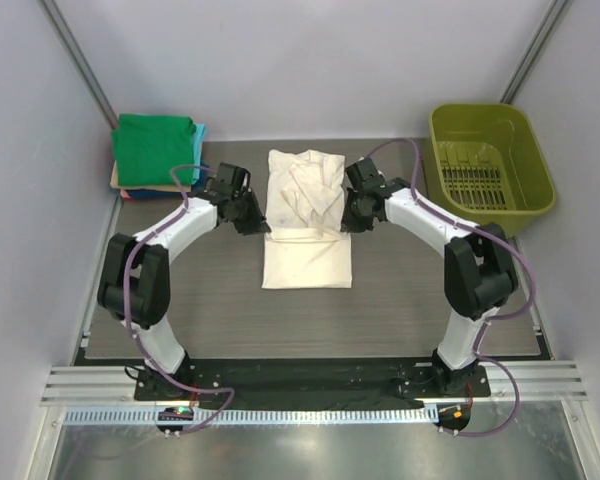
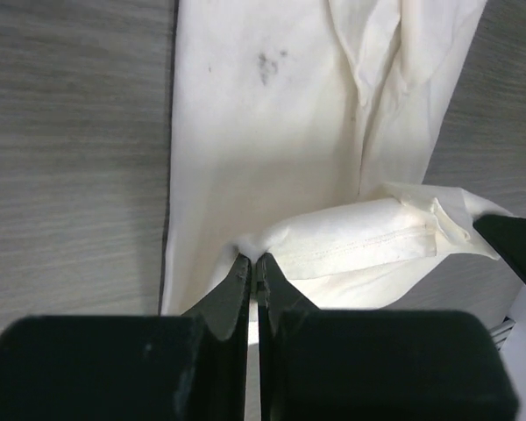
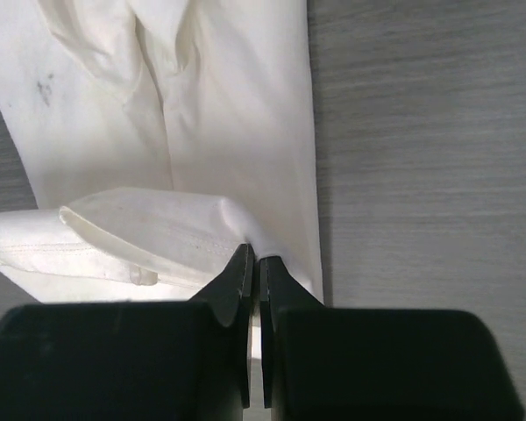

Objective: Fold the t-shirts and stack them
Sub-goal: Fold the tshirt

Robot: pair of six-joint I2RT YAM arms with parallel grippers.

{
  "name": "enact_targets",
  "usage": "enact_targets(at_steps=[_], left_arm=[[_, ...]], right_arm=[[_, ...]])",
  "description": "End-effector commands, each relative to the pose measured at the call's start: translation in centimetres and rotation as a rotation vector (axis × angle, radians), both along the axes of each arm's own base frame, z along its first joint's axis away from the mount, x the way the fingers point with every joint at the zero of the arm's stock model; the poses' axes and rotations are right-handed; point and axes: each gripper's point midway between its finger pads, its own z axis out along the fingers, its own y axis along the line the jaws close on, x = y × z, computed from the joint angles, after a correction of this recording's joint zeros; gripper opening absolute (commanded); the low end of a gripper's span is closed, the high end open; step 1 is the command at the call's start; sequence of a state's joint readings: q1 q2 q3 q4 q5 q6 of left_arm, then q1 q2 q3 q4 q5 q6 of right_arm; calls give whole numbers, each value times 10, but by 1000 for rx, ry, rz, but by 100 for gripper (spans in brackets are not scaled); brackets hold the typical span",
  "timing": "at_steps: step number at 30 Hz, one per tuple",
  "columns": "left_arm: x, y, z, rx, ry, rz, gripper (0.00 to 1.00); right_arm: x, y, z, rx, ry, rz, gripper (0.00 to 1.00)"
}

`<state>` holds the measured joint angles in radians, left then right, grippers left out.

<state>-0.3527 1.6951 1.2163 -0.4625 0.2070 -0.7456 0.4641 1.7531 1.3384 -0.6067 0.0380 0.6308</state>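
A cream t-shirt [image 1: 306, 215] lies lengthwise in the middle of the table, sides folded in. My left gripper [image 1: 258, 222] is shut on its left edge, pinching a raised fold of cloth [image 2: 351, 241] at the tips [image 2: 254, 260]. My right gripper [image 1: 347, 220] is shut on the right edge, pinching the same lifted hem fold [image 3: 149, 232] at its tips [image 3: 253, 254]. Both hold the lower hem raised over the shirt's middle. A stack of folded t-shirts [image 1: 157, 148], green on top with light blue and others beneath, sits at the back left.
An olive-green plastic basket [image 1: 490, 158] stands at the back right. Grey walls close the table on the left, right and back. The arm bases are at the near edge.
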Motion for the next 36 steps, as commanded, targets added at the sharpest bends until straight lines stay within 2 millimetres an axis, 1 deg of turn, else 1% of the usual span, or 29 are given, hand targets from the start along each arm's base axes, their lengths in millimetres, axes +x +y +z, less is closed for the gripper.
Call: enact_targets(at_steps=[1,2,3,4,5,6,7,8,10,11,12,13,16,17,18,19,20,21,22,23,24,25,26,27,30,32,33,34,36], left_arm=[[34,2,-6,-16,-12,-5,3],[41,2,-10,-24,3,-7,13],[62,-1,2,-40,-29,-12,18],[66,5,-28,-40,83,-1,24],[77,5,-28,-50,102,1,45],[100,0,-7,-71,78,-16,51],[108,1,-22,-62,131,-16,54],[137,2,12,-42,48,-3,59],[131,7,25,-5,91,-11,60],[134,9,45,-4,50,-5,60],[134,9,55,-4,22,-2,61],[132,11,67,-7,-8,5,61],[105,18,88,-17,-70,13,60],[86,22,66,0,-19,11,60],[77,25,91,-9,-91,11,60],[65,25,88,0,-90,1,60],[46,29,71,20,-56,-14,60],[34,32,86,21,-100,-15,60],[23,33,86,29,-107,-23,59],[4,38,68,53,-70,-35,59],[-9,42,83,51,-115,-41,59],[-19,46,81,65,-118,-42,59],[-38,54,64,96,-77,-53,59],[-49,61,79,105,-131,-49,59],[-78,85,65,202,-120,-34,59],[-92,99,69,243,-166,-12,59],[-101,105,58,266,-149,-10,59],[-105,109,64,274,-189,-4,59],[-113,118,53,309,-197,8,59]], right_arm=[[36,2,-4,8,-27,15,8],[43,5,-8,34,-11,24,13],[52,3,-10,39,-5,12,20],[72,7,1,62,-37,7,45],[87,0,-15,56,-5,-9,57],[109,1,8,62,-32,-20,65],[120,-1,12,64,-34,-24,73],[129,-4,6,53,-21,-9,75],[138,-6,38,54,-60,-5,77],[135,-8,46,48,-68,2,77],[133,-11,69,52,-123,1,77],[120,-16,60,39,-94,-5,77],[81,-23,62,77,-102,-8,76],[69,-20,61,101,-103,-2,75],[52,-18,44,115,-87,2,74],[35,-4,59,137,-121,41,73],[25,2,59,138,-124,57,73],[11,10,51,126,-106,81,72],[-2,27,55,122,-115,122,72],[-10,38,53,116,-112,150,72],[-16,46,50,111,-107,170,72],[-24,60,42,103,-88,202,71],[-26,65,37,96,-79,210,71],[-25,70,35,86,-77,218,70],[-23,80,13,1,-55,243,69],[-25,82,-8,-70,-15,261,68],[-20,84,-6,-83,-25,259,68],[-19,85,-12,-101,-16,265,67],[-15,86,-25,-137,-3,266,67]])
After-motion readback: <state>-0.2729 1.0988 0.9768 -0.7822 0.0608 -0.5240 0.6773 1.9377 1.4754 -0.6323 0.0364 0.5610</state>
